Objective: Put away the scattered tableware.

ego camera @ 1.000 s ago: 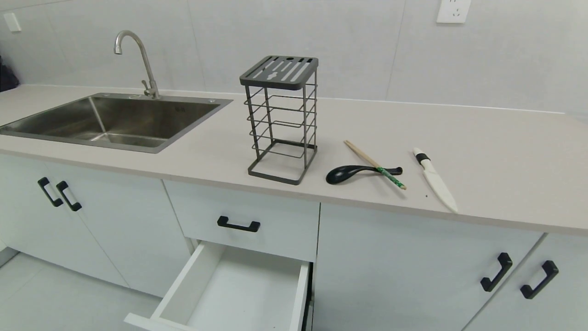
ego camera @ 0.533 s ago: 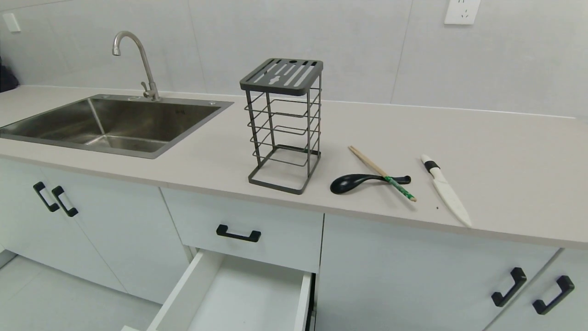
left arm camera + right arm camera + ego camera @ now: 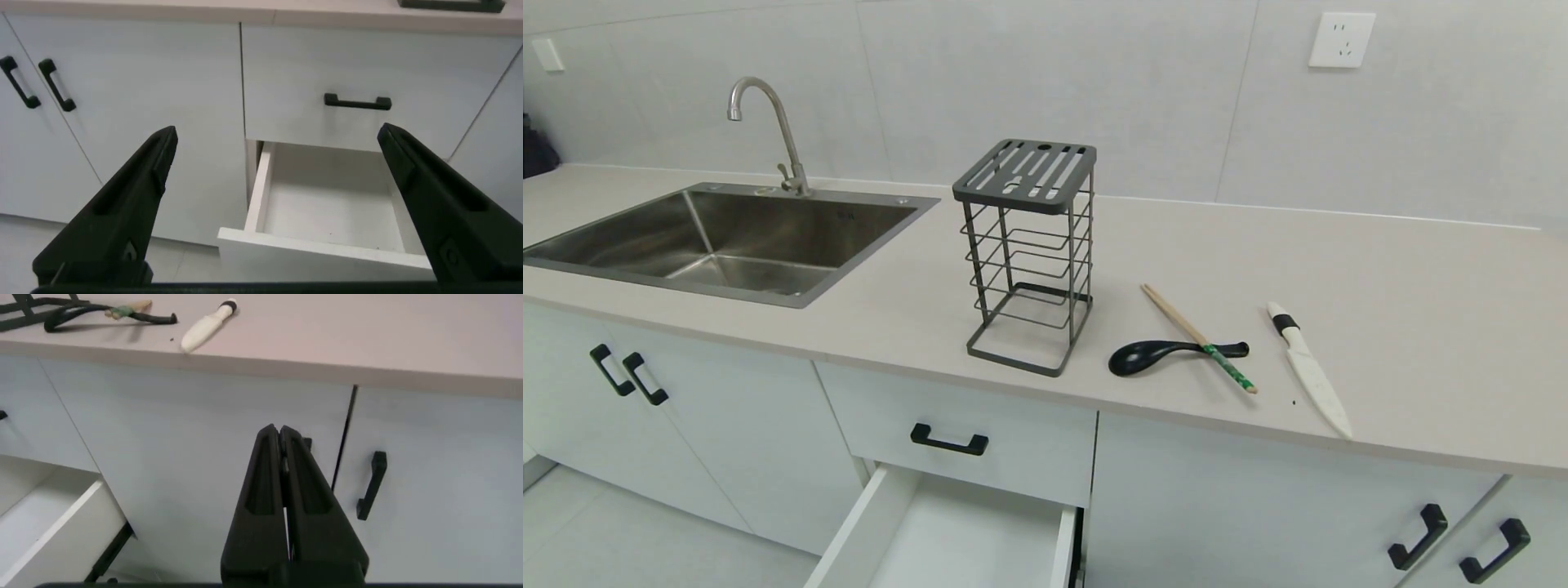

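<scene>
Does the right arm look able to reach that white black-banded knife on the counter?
Probably yes: the white black-banded knife lies uncovered near the countertop edge; the shut right gripper must open first.

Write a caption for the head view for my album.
Black plastic spoon, wooden chopsticks and white knife lie beside a dark wire rack.

A white knife [image 3: 1308,369] with a black band on its handle lies flat on the counter [image 3: 1339,253], well beyond the right gripper's [image 3: 280,431] pressed-together jaws. Farther from those jaws, a black spoon [image 3: 1156,355] lies with green-ended wooden chopsticks [image 3: 1197,336] crossing its handle. The open white drawer [image 3: 327,204] sits ahead between the left gripper's [image 3: 278,135] spread jaws.
</scene>
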Robot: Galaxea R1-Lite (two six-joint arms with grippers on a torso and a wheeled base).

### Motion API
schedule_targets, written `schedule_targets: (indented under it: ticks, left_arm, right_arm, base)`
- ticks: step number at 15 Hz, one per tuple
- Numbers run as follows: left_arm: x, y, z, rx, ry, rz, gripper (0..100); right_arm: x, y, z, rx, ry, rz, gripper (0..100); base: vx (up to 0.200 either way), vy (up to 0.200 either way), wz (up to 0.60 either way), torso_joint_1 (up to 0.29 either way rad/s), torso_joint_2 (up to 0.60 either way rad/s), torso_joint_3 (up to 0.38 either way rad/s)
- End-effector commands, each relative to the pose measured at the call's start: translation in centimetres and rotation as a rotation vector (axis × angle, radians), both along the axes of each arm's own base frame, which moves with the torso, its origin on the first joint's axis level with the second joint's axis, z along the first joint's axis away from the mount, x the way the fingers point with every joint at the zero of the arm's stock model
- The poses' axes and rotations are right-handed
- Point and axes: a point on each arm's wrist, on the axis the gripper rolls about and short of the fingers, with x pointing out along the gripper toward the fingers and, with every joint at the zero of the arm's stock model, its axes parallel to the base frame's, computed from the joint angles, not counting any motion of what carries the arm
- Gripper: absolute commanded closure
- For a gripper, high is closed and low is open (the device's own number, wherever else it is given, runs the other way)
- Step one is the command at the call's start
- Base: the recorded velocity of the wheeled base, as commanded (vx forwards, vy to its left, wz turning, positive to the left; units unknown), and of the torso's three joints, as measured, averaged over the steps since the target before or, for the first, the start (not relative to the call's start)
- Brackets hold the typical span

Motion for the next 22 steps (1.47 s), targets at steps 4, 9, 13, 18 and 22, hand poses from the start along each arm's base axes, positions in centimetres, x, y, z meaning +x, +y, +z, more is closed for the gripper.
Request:
schedule_targets:
  ticks: [4,9,13,18,22]
  left_arm:
    - [0.01,0.00,0.00,0.000,0.001,0.000,0]
    - [0.01,0.00,0.00,0.000,0.001,0.000,0]
    - [0.01,0.00,0.00,0.000,0.001,0.000,0]
    - [0.01,0.00,0.00,0.000,0.001,0.000,0]
    - [0.01,0.00,0.00,0.000,0.001,0.000,0]
  right_arm:
    - [0.00,0.00,-0.01,-0.002,0.000,0.001,100]
    - [0.00,0.00,-0.01,0.000,0.000,0.001,100]
    - [0.00,0.00,-0.02,0.001,0.002,0.001,100]
    - [0.00,0.00,-0.01,0.001,0.001,0.001,100]
    - [0.00,0.00,-0.02,0.003,0.002,0.001,100]
  base:
    - [0.000,0.000,0.00,0.273,-0.49,-0.234]
    - [0.000,0.000,0.12,0.280,-0.52,-0.257]
    - [0.000,0.000,0.15,0.242,-0.47,-0.231]
    - [0.000,0.000,0.00,0.031,-0.06,-0.028]
    - [0.000,0.000,0.00,0.000,0.00,0.000]
